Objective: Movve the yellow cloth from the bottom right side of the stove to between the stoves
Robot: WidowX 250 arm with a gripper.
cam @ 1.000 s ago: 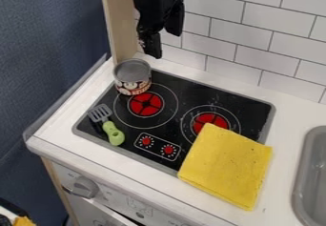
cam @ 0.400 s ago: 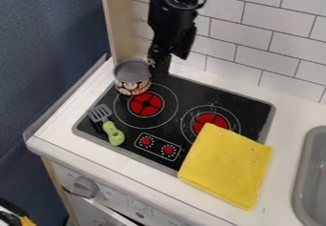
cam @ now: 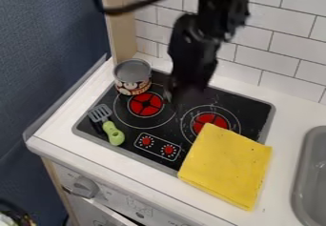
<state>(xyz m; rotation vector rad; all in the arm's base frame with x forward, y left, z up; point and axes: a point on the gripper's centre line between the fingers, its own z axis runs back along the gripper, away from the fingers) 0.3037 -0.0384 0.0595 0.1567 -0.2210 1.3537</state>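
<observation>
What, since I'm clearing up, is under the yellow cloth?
The yellow cloth lies over the near right corner of the stove, an edge of the right burner and some white counter; anything else beneath is hidden.

Yellow cloth covers the stove's front right corner, overlapping the bench; can at back left, spatula near front left; pincer above, toward the back edge.
</observation>
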